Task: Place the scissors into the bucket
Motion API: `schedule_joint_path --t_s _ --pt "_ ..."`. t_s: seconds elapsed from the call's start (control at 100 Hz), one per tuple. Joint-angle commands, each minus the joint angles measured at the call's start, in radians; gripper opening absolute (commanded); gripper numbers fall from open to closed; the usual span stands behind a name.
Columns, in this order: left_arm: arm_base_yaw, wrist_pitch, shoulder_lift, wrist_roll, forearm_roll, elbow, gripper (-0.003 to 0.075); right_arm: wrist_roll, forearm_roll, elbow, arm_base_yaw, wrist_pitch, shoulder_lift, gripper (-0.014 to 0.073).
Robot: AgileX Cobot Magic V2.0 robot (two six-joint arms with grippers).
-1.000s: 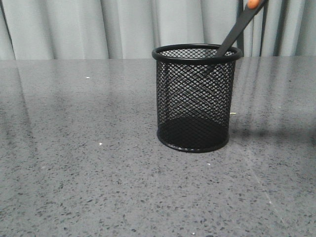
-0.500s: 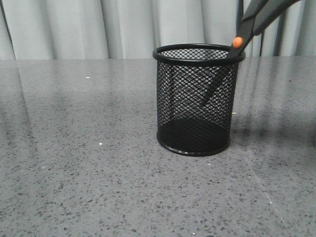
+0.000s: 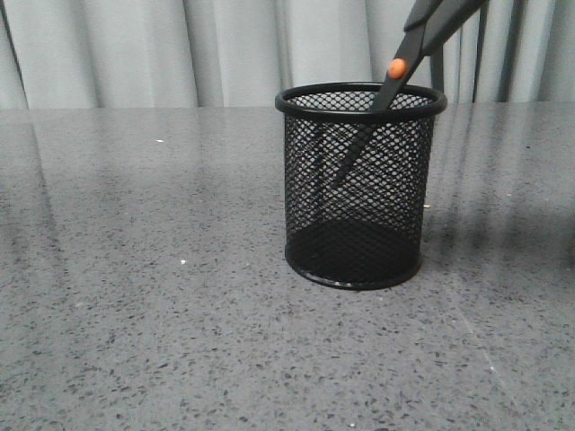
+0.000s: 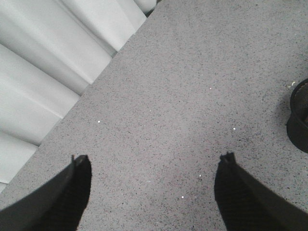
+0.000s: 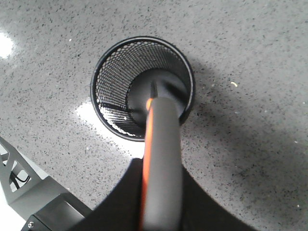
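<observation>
Overhead, right jaws clamp the scissors [image 3: 395, 70] tilted into the bucket [image 3: 359, 184]; left jaws wide.

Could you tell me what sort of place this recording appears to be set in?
Probably a lab or studio test bench rather than a lived-in room: a bare grey speckled table, a plain grey curtain behind it, and only a mesh bucket with scissors going in.

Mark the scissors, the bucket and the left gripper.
scissors [image 3: 397, 67]: front view, orange pivot dot.
bucket [image 3: 305, 105]: front view, front of the rim.
left gripper [image 4: 154, 163]: left wrist view, midway between the fingertips.
</observation>
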Motion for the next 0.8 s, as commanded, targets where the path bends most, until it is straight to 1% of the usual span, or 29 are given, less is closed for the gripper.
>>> schedule_joint_path --t_s 0.0,0.08,0.17,0.33,0.56,0.63,0.67,0.74,0.79 --pt "0.004 -0.052 -0.023 -0.013 -0.019 -0.029 0.0490 -0.016 0.023 -0.033 0.001 0.036 -0.009 0.0120" --pt "0.004 -0.052 -0.023 -0.013 -0.019 -0.029 0.0490 -0.016 0.025 -0.033 0.001 0.036 -0.005 0.0196" --pt "0.004 -0.052 -0.023 -0.013 -0.019 -0.029 0.0490 -0.016 0.023 -0.037 0.001 0.036 -0.005 0.0234" --pt "0.004 -0.052 -0.023 -0.013 -0.019 -0.029 0.0490 -0.016 -0.027 -0.085 0.001 0.036 -0.009 0.0237" --pt "0.004 -0.047 -0.023 -0.013 -0.019 -0.029 0.0490 -0.014 -0.125 -0.234 -0.001 0.035 -0.017 0.0237" --pt "0.004 -0.035 -0.023 -0.013 -0.019 -0.029 0.0490 -0.007 -0.160 -0.280 -0.003 0.035 -0.020 0.0224" --pt "0.004 -0.029 -0.023 -0.013 -0.019 -0.029 0.0490 0.003 -0.181 -0.303 -0.005 0.034 -0.020 0.0199" --pt "0.004 -0.018 -0.023 -0.013 -0.019 -0.029 0.0477 0.022 -0.205 -0.319 -0.009 0.009 -0.031 0.0127" --pt "0.004 -0.004 -0.023 -0.013 -0.019 -0.029 0.0439 0.022 -0.205 -0.319 -0.013 -0.026 -0.050 0.0058"
